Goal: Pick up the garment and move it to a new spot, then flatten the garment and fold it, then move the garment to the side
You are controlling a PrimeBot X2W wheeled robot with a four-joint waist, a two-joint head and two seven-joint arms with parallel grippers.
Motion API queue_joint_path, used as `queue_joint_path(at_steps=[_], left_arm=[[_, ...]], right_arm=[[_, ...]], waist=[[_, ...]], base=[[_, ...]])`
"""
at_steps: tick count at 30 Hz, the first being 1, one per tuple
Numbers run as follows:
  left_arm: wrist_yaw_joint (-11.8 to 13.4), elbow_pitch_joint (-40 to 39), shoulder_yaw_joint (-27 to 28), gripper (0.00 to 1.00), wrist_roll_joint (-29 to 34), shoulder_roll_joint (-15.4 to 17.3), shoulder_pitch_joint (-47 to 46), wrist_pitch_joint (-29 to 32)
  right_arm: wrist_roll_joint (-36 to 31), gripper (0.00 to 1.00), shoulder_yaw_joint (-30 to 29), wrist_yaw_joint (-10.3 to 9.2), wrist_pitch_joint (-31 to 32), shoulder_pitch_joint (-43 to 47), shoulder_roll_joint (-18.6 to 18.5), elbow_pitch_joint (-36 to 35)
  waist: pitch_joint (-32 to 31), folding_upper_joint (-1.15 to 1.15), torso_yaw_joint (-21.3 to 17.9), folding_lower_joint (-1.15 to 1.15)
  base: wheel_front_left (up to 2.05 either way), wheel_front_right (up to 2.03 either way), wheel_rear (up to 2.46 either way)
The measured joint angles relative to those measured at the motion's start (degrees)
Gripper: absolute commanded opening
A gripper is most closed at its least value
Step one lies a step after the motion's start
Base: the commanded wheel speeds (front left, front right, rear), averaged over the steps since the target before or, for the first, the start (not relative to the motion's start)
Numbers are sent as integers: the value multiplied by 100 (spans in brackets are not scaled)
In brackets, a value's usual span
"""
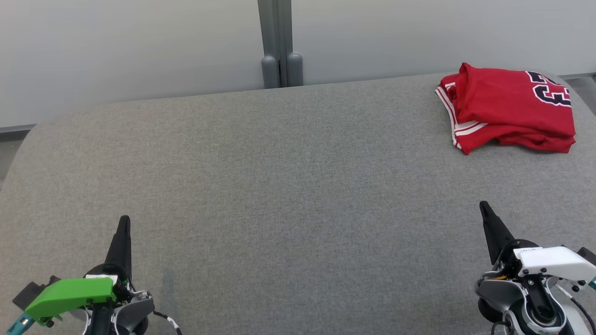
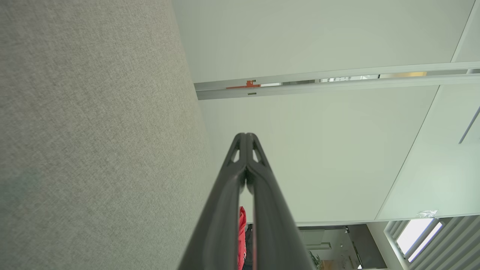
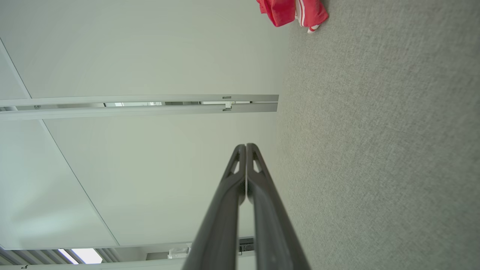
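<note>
On the far right corner of the grey cloth-covered table [image 1: 279, 186], a red garment [image 1: 510, 109], a jersey with white striped trim and dark numerals, lies folded into a thick, slightly rumpled packet, well apart from both arms. The left gripper [image 1: 124, 222] points up the table from the near left and the right gripper [image 1: 484, 207] from the near right, each with its two dark fingers pressed together on nothing. Judging by the layout, the folding looks done and the bundle set aside. The fabric appears light, soft and probably slick, likely to sag and slide open if lifted by a single layer. A sound hold would pinch through the whole stack, one grip at the striped near-left edge and another at the near-right fold, so the layers travel together.
</note>
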Motion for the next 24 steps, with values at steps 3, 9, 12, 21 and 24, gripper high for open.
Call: queue_joint_path(at_steps=[3,9,12,21,24], left_arm=[[0,-3,5,0,-111,0,-19,35],[0,-8,9,0,-243,0,-36,54],[0,-8,10,0,-244,0,-36,54],[0,-8,10,0,-248,0,-36,55],[0,-8,10,0,-248,0,-36,55]], right_arm=[[102,0,-18,0,35,-6,3,9],[219,0,-38,0,57,-33,11,16],[218,0,-43,0,58,-33,14,16],[216,0,-56,0,76,-34,30,18],[212,0,-59,0,80,-34,32,18]], waist=[[-4,0,-3,0],[-8,0,-6,0],[-9,0,-6,0],[-8,0,-6,0],[-9,0,-6,0]], base=[[0,0,0],[0,0,0],[0,0,0],[0,0,0],[0,0,0]])
